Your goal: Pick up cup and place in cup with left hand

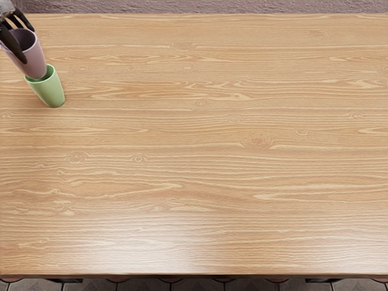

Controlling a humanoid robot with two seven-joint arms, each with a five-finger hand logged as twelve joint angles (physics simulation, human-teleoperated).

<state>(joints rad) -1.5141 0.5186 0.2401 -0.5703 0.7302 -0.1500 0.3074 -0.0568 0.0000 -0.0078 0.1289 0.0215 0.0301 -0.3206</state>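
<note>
In the head view's upper left corner, my left hand (24, 42) is shut on a mauve cup (34, 60), with dark fingers at its near side and behind its rim. Directly below, a light green cup (51, 91) stands upright on the table (200, 151). The mauve cup's bottom overlaps the green cup's opening; whether it is inside or just above cannot be told. Most of the hand and its arm lie beyond the picture's edge.
A rough grey-brown wall (200, 6) runs behind the table's back edge. The table's front edge (200, 275) crosses the bottom of the view, with tiled floor (200, 285) beyond it.
</note>
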